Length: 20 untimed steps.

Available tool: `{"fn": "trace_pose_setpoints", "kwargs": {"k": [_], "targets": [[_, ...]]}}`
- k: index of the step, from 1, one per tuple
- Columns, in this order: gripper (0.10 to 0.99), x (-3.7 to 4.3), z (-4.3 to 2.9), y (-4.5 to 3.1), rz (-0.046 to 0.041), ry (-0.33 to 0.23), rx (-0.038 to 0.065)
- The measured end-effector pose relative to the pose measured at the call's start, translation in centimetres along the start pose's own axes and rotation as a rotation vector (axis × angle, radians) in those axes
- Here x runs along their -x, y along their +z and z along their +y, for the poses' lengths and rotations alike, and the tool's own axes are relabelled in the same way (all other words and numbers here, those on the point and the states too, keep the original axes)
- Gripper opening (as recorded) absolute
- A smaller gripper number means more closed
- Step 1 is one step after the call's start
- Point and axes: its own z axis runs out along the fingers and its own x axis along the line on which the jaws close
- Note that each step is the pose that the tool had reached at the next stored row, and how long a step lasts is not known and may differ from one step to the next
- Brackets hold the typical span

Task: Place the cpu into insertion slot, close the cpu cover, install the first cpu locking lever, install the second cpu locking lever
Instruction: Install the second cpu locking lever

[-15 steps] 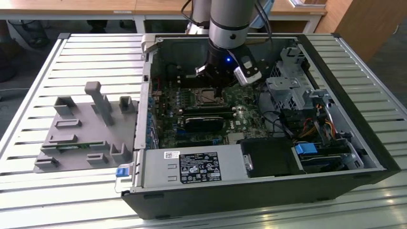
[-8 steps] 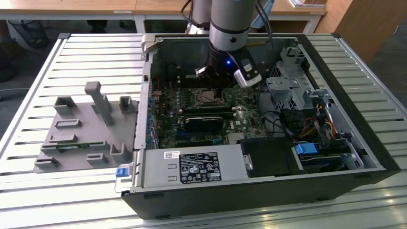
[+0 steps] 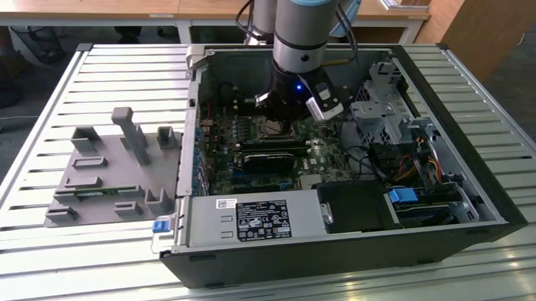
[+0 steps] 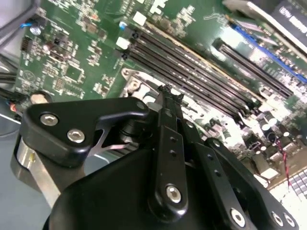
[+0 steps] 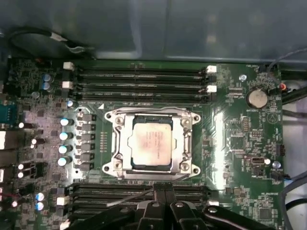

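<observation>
Here the gripper [image 5: 160, 191], fingers pressed together and empty, hovers beside the cpu cover [image 5: 184, 139] closed over the cpu [image 5: 152, 142].

In the first wrist view the cpu cover [image 5: 152, 142] lies closed from above, flanked by dark memory slots [image 5: 139, 79]. In the exterior view, drive cages [image 3: 381, 116] crowd frame right; the grey fixture [image 3: 113, 169] occupies the worktop [image 3: 50, 113] at left.

arm: vertical, reaching straight down | claw [image 4: 165, 91]: fingers together (tips meet)
</observation>
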Motion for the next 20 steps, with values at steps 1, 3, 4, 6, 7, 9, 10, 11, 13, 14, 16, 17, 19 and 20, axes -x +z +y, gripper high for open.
{"fn": "trace_pose_setpoints", "kwargs": {"k": [1,3,4,6,7,9,10,11,13,14,16,17,19,20], "targets": [[0.106,-0.22,-0.02,0.0,0.0,0.0,0.0],[0.106,-0.65,-0.02,0.01,0.0,0.0,0.002],[0.106,-0.84,-0.02,0.03,-0.0001,0.0,0.002],[0.106,-1.24,-0.03,0.08,0.0,0.0,0.004],[0.106,-1.44,-0.04,0.16,-0.0001,0.0,0.004],[0.106,-1.79,-0.06,0.37,0.0,0.0,0.004],[0.106,-1.9,-0.08,0.52,0.0,0.0,0.004],[0.106,-2.0,-0.1,0.71,0.0,0.0,0.004],[0.106,-2.11,-0.13,1.06,0.0001,0.0,0.004],[0.106,-2.12,-0.15,1.2,0.0001,0.0,0.004],[0.106,-2.16,-0.23,1.3,0.0001,0.0,0.017],[0.106,-2.18,-0.3,1.33,0.0001,0.0,0.026],[0.106,-2.29,-0.54,1.35,0.0,0.001,0.041],[0.106,-2.33,-0.65,1.36,0.0,0.001,0.043]]}}
